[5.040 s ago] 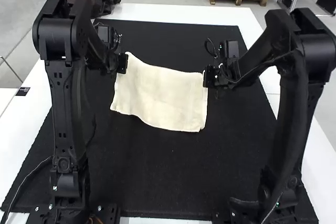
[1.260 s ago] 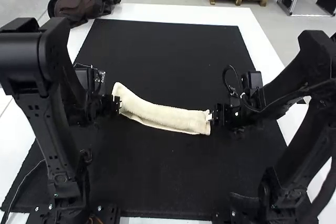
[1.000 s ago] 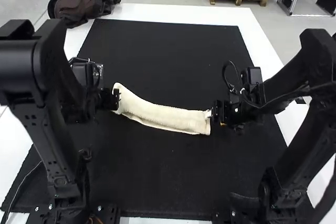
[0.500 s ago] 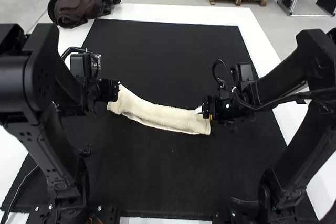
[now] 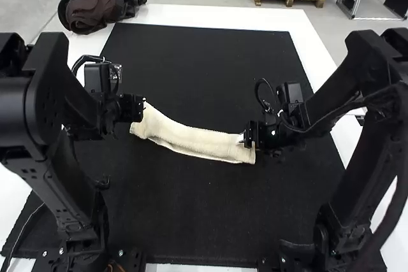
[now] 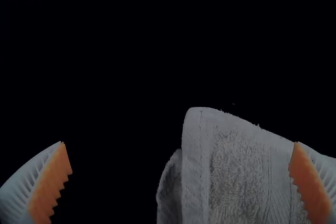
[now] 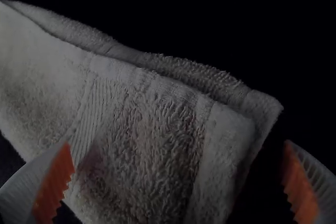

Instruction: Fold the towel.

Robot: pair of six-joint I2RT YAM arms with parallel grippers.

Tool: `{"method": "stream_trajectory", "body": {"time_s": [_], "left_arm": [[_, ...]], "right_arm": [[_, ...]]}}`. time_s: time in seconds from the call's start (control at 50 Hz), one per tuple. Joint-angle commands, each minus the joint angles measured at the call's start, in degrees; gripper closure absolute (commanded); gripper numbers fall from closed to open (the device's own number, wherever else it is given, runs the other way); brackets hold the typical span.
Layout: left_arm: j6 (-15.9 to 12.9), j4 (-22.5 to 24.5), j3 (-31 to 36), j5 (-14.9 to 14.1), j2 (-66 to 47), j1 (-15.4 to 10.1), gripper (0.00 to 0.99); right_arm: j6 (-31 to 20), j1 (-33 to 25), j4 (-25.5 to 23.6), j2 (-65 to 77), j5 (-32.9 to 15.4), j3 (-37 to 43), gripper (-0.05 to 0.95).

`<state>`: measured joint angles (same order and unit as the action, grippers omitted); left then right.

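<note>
between the jaws of the left gripper point(image 5: 139, 109) and those of the right gripper point(image 5: 249, 136), the towel point(image 5: 194, 141) is laid folded in a narrow strip on the mat point(image 5: 191, 208). both pairs of jaws are spread wide; in the dim wrist views, nothing seems to be gripped by either. one towel end is seen between each pair.

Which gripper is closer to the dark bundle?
Left. The left gripper sits in front of the dark bundle; the right gripper is farther off, across the black mat.
</note>
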<state>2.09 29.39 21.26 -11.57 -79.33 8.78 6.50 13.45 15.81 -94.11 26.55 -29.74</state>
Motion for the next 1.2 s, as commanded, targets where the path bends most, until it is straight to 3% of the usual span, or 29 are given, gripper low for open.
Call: {"method": "stream_trajectory", "body": {"time_s": [0.0,0.1,0.18,0.26,0.34,0.56,0.9,1.04,1.18], "left_arm": [[0.8,0.1,1.4,0.1,2.4,0.5,0.026],[1.0,-0.1,1.4,0.1,3.0,0.5,0.026],[1.0,-0.6,1.4,0.2,3.6,0.6,0.026],[1.4,-1.1,1.3,0.2,4.0,0.6,0.026],[1.9,-1.3,1.2,0.2,4.3,0.8,0.026],[2.0,-1.1,1.2,0.1,4.2,2.9,0.026],[1.9,-2.1,1.4,0.2,4.2,3.7,0.026],[2.0,-2.1,1.4,0.5,4.2,3.6,0.028],[2.0,-2.1,1.4,1.1,4.2,3.5,0.028]], "right_arm": [[0.4,1.1,0.6,-2.0,-0.8,-1.7,0.01],[0.3,1.7,1.1,-2.9,-0.6,-1.8,0.10],[0.2,2.1,1.6,-3.8,0.1,-1.8,0.27],[-0.4,2.6,1.8,-5.4,1.1,-1.6,0.56],[-0.9,2.6,1.7,-7.0,3.4,-1.5,0.92],[-1.7,0.8,-1.8,-5.3,4.9,-1.9,0.92],[-1.8,-11.5,-10.0,5.4,7.4,-5.2,0.92],[-4.1,-11.2,-15.5,7.4,8.7,-7.3,0.92],[-2.8,-8.3,-16.2,9.3,9.9,-8.4,0.92]]}}
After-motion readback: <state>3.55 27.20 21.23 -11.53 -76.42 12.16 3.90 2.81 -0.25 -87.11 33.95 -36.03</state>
